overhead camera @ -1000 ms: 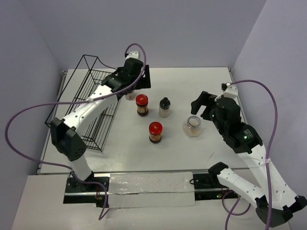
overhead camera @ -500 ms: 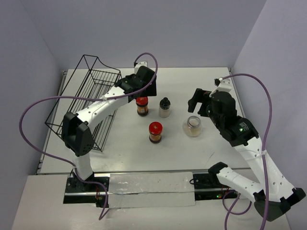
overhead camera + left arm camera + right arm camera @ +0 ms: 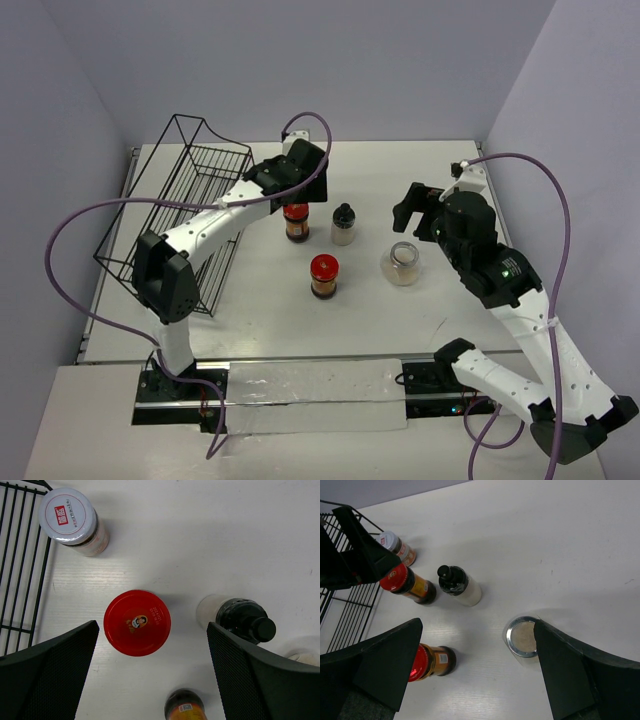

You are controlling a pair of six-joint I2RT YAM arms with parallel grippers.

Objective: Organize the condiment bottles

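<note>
Several condiment bottles stand on the white table. My left gripper [image 3: 305,182] hangs open above the rear red-lidded jar [image 3: 136,622] [image 3: 295,221], its jaws wide on either side and touching nothing. A silver-lidded jar [image 3: 67,516] stands by the rack. Right of the red lid is the black-capped bottle [image 3: 241,620] [image 3: 343,224]. A second red-lidded jar [image 3: 324,275] [image 3: 428,662] stands nearer. My right gripper [image 3: 417,212] [image 3: 477,625] is open and empty over the table, with the wide clear jar [image 3: 522,638] [image 3: 403,263] beside its right finger.
A black wire rack [image 3: 190,205] [image 3: 20,555] sits at the table's left, partly under the left arm. Grey walls close in the back and right. Purple cables loop over both arms.
My left gripper has come down above the rear red-lidded jar. The right gripper has shifted slightly left and back. No bottle has moved.
</note>
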